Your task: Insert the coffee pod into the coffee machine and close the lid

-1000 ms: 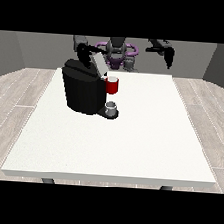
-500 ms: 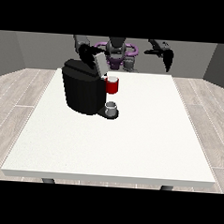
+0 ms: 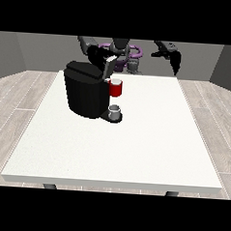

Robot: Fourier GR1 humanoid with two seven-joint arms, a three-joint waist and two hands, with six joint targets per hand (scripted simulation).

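One robot hand (image 3: 103, 54), at the view's left, sits just behind the coffee machine (image 3: 86, 89) lid (image 3: 110, 66); I can't tell its fingers. The other robot hand (image 3: 175, 60) hangs well apart, fingers drooping relaxed.

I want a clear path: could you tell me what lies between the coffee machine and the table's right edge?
In the front view, only bare table lies right of the coffee machine.

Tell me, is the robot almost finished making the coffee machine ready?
Not quite. The lid of the coffee machine is tilted up, not closed, and the hand at the view's left is right behind it. The hand at the view's right hangs off to the side, fingers pointing down. Closing the lid is left.
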